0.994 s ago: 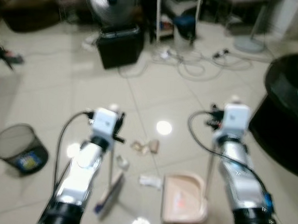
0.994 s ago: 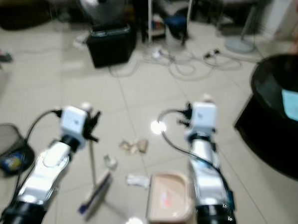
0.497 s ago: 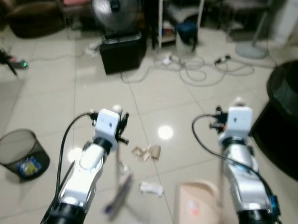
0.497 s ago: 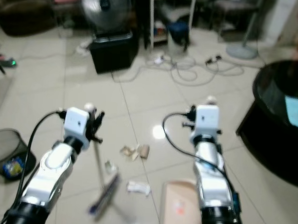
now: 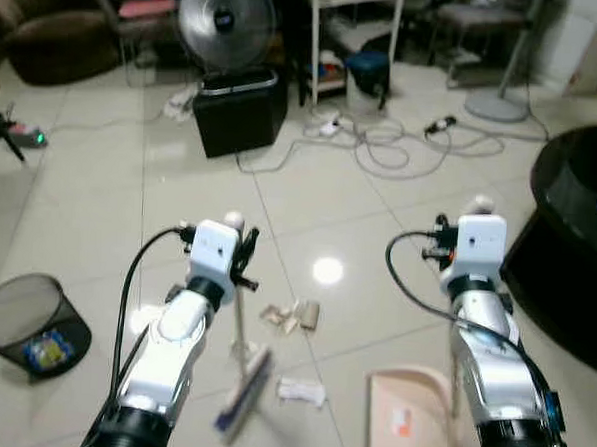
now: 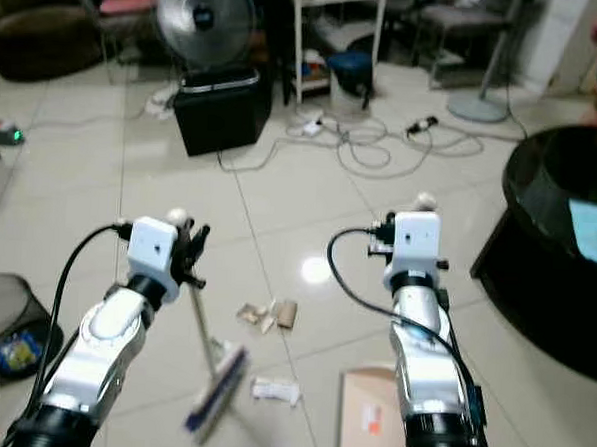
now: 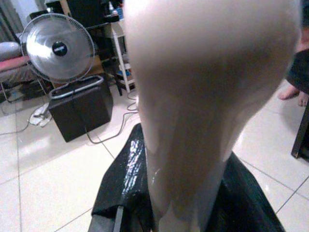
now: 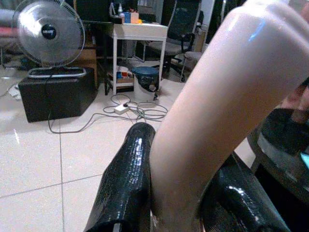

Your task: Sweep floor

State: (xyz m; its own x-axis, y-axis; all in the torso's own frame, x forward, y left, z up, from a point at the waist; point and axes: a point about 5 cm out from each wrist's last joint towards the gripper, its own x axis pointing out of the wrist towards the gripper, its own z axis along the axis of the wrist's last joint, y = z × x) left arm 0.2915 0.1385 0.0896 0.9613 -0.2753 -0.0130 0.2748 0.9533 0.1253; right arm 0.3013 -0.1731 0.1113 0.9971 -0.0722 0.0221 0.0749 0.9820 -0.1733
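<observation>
The robot stood on a pale tiled floor (image 5: 99,203), an arm out on each side. The left gripper (image 5: 238,263) was clamped on the pale handle of a broom (image 5: 243,356), its black fingers (image 7: 120,179) pressed against the handle. The broom head (image 5: 244,389) rested on the tiles just beside a white paper scrap (image 5: 301,390), with a cluster of crumpled scraps and a cardboard tube (image 5: 292,314) a little farther ahead.

The right gripper (image 5: 473,211) was closed around the upright handle of a pinkish dustpan (image 5: 411,432), whose tray sat on the floor by the right arm, near the white scrap.

Over the last second the broom head had swung from beside the left arm toward the debris, and the dustpan had shifted farther to the robot's right; the camera had also moved. The sweep seemed only begun: the litter was not yet in the pan.

A mesh wastebasket (image 5: 25,325) stood well apart on the left, and a fan (image 5: 222,20) on a black box (image 5: 239,110) beyond.
</observation>
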